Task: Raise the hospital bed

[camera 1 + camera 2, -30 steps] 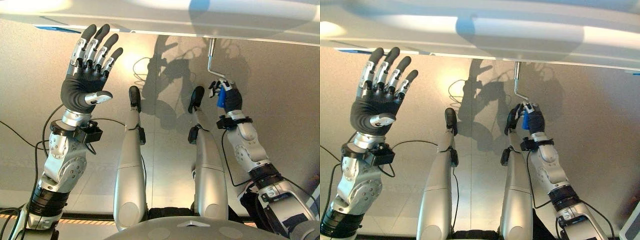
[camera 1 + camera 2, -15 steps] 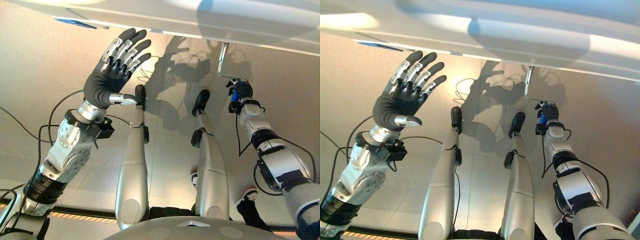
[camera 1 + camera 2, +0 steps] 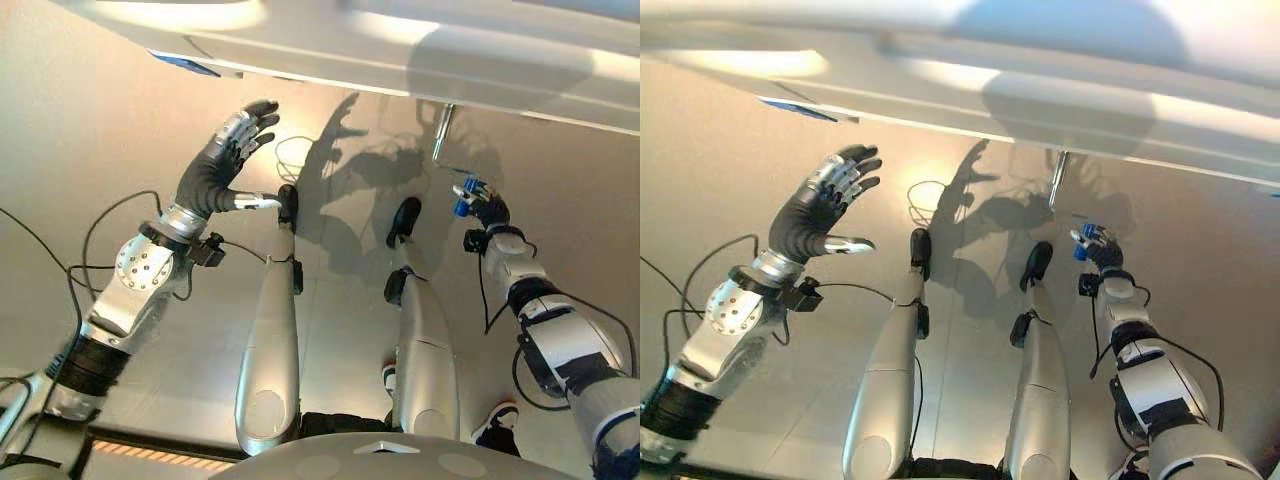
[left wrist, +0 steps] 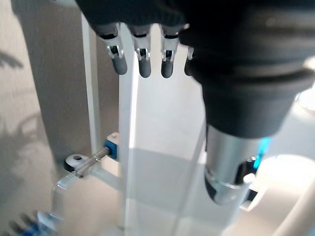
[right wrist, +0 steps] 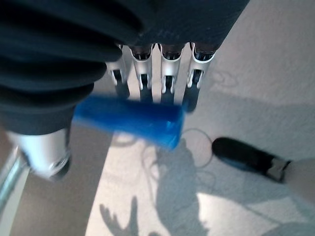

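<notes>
Silver bent crank [image 3: 440, 140] with blue handle [image 5: 129, 120], hanging below white hospital bed frame [image 3: 420, 55], right hand [image 3: 482, 207] opening round handle, left hand [image 3: 222, 165] raised, fingers spread

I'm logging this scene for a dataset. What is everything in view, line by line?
Hospital bed: one, white, its frame edge across the far side above the floor.
Crank rod: one, silver metal, hanging down from the bed's edge.
Crank handle: one, blue, at the rod's lower end, in the right hand.
Floor: beige.
Left hand: open, raised, holding nothing.
Right hand: opening round the crank handle.
</notes>
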Tool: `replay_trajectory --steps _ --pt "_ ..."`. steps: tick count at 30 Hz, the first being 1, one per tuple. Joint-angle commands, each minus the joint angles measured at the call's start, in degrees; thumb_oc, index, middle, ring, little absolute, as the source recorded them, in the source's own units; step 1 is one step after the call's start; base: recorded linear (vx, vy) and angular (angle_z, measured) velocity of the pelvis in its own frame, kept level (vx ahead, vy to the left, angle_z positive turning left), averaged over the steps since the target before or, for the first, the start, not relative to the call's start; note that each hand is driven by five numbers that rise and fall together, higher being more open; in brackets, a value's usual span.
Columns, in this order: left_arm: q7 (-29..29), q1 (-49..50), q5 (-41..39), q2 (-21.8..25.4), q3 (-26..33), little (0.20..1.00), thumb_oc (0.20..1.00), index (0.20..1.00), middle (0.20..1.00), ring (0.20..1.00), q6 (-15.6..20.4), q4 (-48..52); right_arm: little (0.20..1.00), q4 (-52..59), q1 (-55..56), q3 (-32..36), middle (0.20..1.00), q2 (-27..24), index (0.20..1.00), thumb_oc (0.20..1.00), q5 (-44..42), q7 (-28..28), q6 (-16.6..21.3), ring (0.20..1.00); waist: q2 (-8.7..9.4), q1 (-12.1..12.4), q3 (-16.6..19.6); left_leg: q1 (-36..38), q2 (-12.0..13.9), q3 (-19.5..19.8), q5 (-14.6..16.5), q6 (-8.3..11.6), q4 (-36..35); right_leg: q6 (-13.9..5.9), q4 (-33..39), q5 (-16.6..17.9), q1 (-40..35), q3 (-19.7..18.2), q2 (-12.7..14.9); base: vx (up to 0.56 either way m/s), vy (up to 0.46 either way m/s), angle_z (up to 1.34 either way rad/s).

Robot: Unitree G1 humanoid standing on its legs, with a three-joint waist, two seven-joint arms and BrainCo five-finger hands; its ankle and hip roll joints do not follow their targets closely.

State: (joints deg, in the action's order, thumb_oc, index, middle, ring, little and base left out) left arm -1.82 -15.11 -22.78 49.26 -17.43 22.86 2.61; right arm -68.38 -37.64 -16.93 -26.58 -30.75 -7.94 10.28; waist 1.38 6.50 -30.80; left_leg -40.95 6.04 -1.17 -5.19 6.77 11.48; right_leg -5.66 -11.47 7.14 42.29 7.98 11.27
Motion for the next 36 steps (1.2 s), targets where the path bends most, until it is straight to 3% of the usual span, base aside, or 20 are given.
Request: replay_trajectory --steps 1,4,7,9,12,13,16,26,36 --pt "2.6 1.3 6.2 -7.6 -4.4 1.000 1.000 1.000 1.000 1.000 2.4 -7.4 1.000 0.4 5.5 -0.2 1.000 0.2 1.000 1.000 3.8 -0.3 -1.0 1.000 -1.92 -2.3 1.0 5.5 -0.2 0.2 0.7 -0.27 -0.2 -3.73 -1.2 -4.2 -8.6 2.0 0.0 0.01 0.036 -0.02" --pt "4.2 1.0 13.3 -10.0 -9.0 1.000 1.000 1.000 1.000 1.000 1.0 -20.2 1.000 -0.4 9.1 0.2 1.000 1.6 1.000 1.000 7.9 -1.1 -1.5 1.000 -1.59 -2.9 1.0 12.9 -0.2 -0.3 1.1 -0.47 -2.2 -4.04 0.9 -4.0 -15.6 2.0 -0.1 0.03 0.040 -0.02" --pt "3.5 2.0 14.1 -13.9 -9.4 1.000 1.000 1.000 1.000 1.000 -0.4 -29.4 1.000 -0.5 11.8 0.3 1.000 2.5 1.000 1.000 10.5 -1.4 -1.5 1.000 -1.10 -3.5 1.0 17.6 -0.1 -0.7 1.0 -0.50 -3.0 -4.15 2.4 -3.9 -20.6 2.1 -0.4 0.04 0.015 -0.11" --pt "3.4 4.0 15.6 -20.3 -7.7 1.000 1.000 1.000 1.000 1.000 -2.6 -42.7 1.000 -0.1 16.1 1.8 1.000 3.8 1.000 1.000 12.5 -1.1 -1.3 1.000 -0.44 -4.1 1.5 24.2 0.3 -1.0 1.4 -0.52 -4.3 -4.18 4.2 -4.3 -27.1 2.1 -0.9 0.08 -0.024 -0.12" --pt "3.1 6.9 17.6 -25.7 -4.0 1.000 1.000 1.000 1.000 1.000 -4.5 -55.1 1.000 -1.8 21.6 2.7 1.000 4.7 1.000 1.000 15.8 -0.3 -2.0 1.000 -0.46 -4.5 7.8 28.9 0.5 -1.1 0.5 -0.28 -8.2 -4.42 8.4 -3.5 -31.8 3.7 -1.4 0.11 -0.035 0.01" --pt "3.1 6.9 17.6 -25.8 -4.0 1.000 1.000 1.000 1.000 1.000 -4.5 -55.1 1.000 -1.8 21.6 2.7 1.000 4.7 1.000 1.000 15.8 -0.4 -2.0 1.000 -0.50 -4.5 7.8 29.0 0.5 -1.1 0.5 -0.26 -8.4 -4.42 8.5 -3.4 -31.9 3.7 -1.5 0.06 -0.029 0.02" --pt "3.1 7.6 19.3 -28.2 -0.8 1.000 1.000 1.000 1.000 1.000 -5.8 -63.6 1.000 -4.3 24.2 2.0 1.000 5.4 1.000 1.000 19.9 0.6 -3.2 1.000 -0.47 -4.6 12.1 32.9 0.8 -1.7 0.0 -0.02 -11.0 -4.66 11.3 -2.7 -35.5 4.5 -1.9 0.03 -0.025 -0.03" --pt "3.1 11.7 17.6 -32.0 5.0 1.000 1.000 1.000 1.000 1.000 -6.5 -67.5 1.000 -4.7 32.7 3.7 1.000 8.4 1.000 1.000 24.7 2.6 -4.6 1.000 -0.58 -5.4 23.2 43.3 1.6 -2.0 0.4 -0.15 -15.5 -4.66 14.0 -4.4 -45.3 5.5 -2.8 0.05 -0.018 0.02" --pt "2.9 12.7 17.2 -33.7 6.0 1.000 1.000 1.000 1.000 1.000 -8.1 -70.3 1.000 -4.9 34.0 4.8 1.000 9.7 1.000 1.000 23.4 2.8 -4.8 1.000 -0.72 -5.9 26.3 46.6 1.7 -2.0 1.6 -0.44 -15.7 -4.28 13.8 -5.7 -48.5 5.5 -3.2 0.00 -0.001 0.01"
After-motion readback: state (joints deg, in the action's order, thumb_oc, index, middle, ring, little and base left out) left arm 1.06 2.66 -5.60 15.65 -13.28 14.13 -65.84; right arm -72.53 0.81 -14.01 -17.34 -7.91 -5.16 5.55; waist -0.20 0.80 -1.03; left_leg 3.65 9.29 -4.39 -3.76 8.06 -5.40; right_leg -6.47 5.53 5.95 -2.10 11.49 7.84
